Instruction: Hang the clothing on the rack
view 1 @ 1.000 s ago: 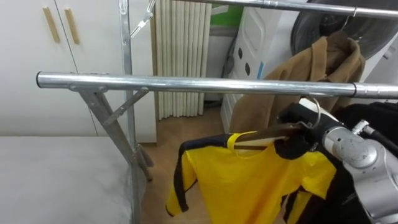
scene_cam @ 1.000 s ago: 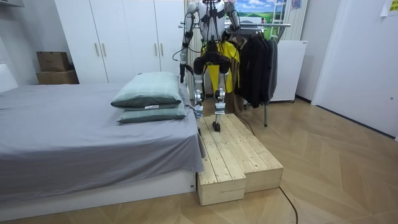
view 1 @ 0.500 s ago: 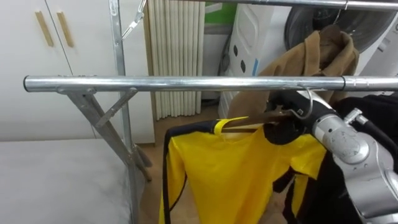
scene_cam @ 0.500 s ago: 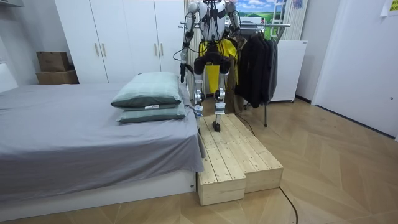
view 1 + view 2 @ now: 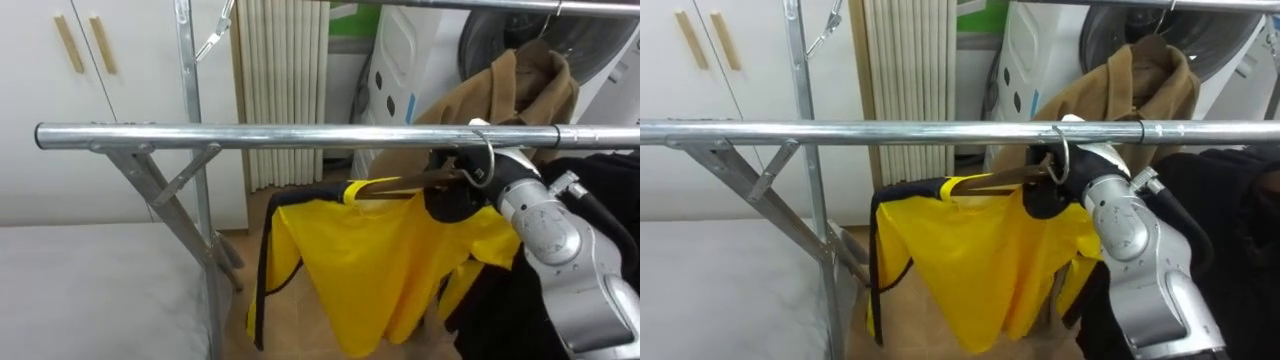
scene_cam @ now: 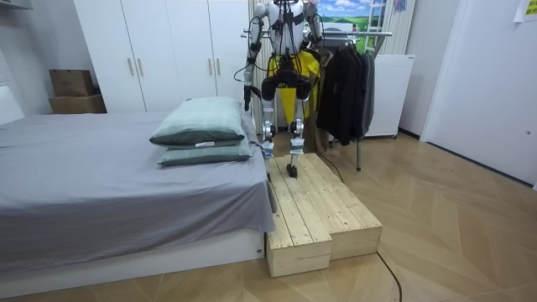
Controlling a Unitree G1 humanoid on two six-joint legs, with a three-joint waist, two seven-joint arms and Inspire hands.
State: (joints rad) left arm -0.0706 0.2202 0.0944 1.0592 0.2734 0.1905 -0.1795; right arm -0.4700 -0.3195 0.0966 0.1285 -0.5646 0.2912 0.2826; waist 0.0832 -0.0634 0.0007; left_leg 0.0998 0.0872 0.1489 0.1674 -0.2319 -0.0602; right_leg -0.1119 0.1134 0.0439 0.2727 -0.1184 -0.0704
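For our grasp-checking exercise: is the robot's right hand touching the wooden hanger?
Touching. The left eye view shows the right hand with its dark fingers curled round the wooden hanger.

We see a rounded silver forearm with a small bolt and a black cable, ending in a dark right hand point(image 5: 455, 200).

Grey bed point(image 6: 84, 193), two pillows point(image 6: 200, 126) stacked on it, wooden platform point(image 6: 319, 210) alongside

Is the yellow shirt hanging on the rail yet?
Almost: the hook of its hanger curves over the rail, with the right hand gripping the hanger.
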